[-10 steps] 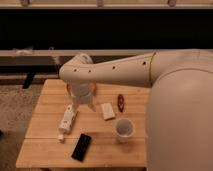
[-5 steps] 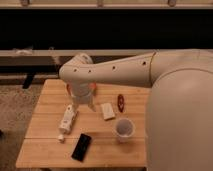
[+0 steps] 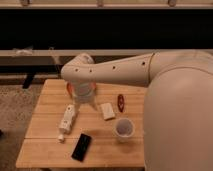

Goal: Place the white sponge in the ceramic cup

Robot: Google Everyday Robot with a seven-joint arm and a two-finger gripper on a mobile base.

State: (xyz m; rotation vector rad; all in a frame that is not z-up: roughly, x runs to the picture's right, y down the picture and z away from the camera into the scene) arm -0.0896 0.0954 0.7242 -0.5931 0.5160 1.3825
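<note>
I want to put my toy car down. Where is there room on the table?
Bare wood on the table: the left edge beside the white bottle, and the front strip between the black flat thing and the ceramic cup. Crowded: the middle, where the gripper hangs between the orange bowl and the white sponge.

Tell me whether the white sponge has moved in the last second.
No. The white sponge lies where it did, between bottle and ceramic cup; the gripper hangs over the table beside it.

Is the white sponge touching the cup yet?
Apart. In the camera view the white sponge lies up-left of the ceramic cup, with bare table between them. The gripper hangs just left of the sponge, holding nothing.
</note>
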